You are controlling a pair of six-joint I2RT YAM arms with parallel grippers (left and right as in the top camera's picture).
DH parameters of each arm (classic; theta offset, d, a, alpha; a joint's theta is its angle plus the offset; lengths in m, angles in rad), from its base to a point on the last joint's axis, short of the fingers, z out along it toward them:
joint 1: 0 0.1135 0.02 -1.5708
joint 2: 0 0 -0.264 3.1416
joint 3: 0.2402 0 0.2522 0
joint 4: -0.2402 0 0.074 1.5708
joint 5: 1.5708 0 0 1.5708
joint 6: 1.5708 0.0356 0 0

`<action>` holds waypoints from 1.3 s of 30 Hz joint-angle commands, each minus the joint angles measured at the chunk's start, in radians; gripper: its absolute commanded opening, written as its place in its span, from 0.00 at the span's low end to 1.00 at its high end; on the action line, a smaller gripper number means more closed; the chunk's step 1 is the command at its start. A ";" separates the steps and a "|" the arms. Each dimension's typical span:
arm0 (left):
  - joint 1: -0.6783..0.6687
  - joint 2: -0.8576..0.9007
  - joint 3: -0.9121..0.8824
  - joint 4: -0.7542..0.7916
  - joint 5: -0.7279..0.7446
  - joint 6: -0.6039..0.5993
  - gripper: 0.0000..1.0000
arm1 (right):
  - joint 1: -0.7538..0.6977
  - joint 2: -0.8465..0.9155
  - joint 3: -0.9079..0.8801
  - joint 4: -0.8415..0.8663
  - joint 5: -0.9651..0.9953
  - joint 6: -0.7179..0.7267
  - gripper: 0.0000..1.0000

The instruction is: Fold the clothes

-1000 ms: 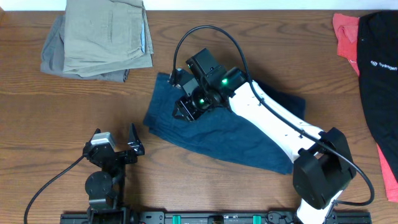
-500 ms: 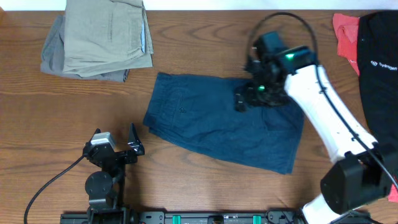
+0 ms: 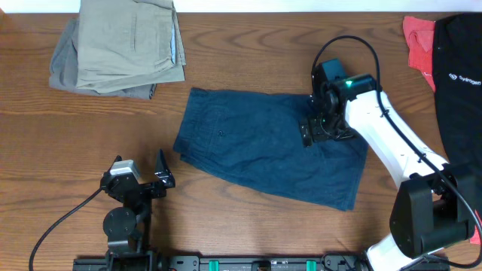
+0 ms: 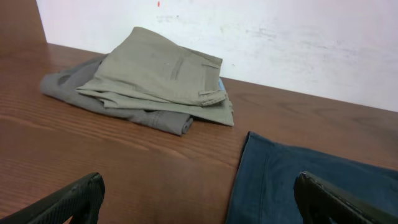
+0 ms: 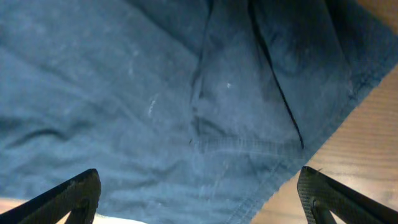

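Observation:
The dark navy shorts [image 3: 256,150] lie spread flat in the middle of the table, waistband to the left. My right gripper [image 3: 312,134] hovers over their right part, open with nothing between its fingers; in its wrist view the navy cloth [image 5: 155,93] fills the frame above the right gripper [image 5: 199,199]. My left gripper [image 3: 151,181] rests near the front edge, open and empty, short of the shorts' left end. In the left wrist view the left gripper [image 4: 199,202] faces bare wood, with the shorts' edge [image 4: 298,180] by its right finger [image 4: 329,202].
A folded khaki piece [image 3: 132,41] lies on a grey one [image 3: 64,68] at the back left, also seen as the khaki piece [image 4: 165,78]. A black garment [image 3: 459,83] and a coral-red piece [image 3: 418,41] lie at the right edge.
My right gripper swung from over the shorts' left part to their right part and opened wide. The shorts' left part now shows whole and flat. The left arm has not moved.

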 commanded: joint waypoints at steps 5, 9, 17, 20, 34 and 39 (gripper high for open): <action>-0.001 -0.002 -0.023 -0.028 -0.026 -0.009 0.98 | -0.027 -0.002 -0.122 0.141 0.037 0.026 0.87; -0.001 -0.002 -0.023 -0.028 -0.026 -0.009 0.98 | -0.027 -0.002 -0.188 0.227 0.037 0.032 0.84; -0.001 -0.002 -0.023 -0.028 -0.026 -0.009 0.98 | -0.027 -0.002 -0.272 0.346 0.037 0.060 0.53; -0.001 -0.002 -0.023 -0.028 -0.026 -0.009 0.98 | -0.027 -0.002 -0.303 0.386 0.037 0.060 0.53; -0.001 -0.002 -0.023 -0.028 -0.026 -0.009 0.98 | -0.027 -0.002 -0.306 0.399 0.043 0.067 0.01; -0.001 -0.002 -0.023 -0.028 -0.026 -0.009 0.98 | -0.028 -0.002 -0.300 0.399 0.119 0.067 0.01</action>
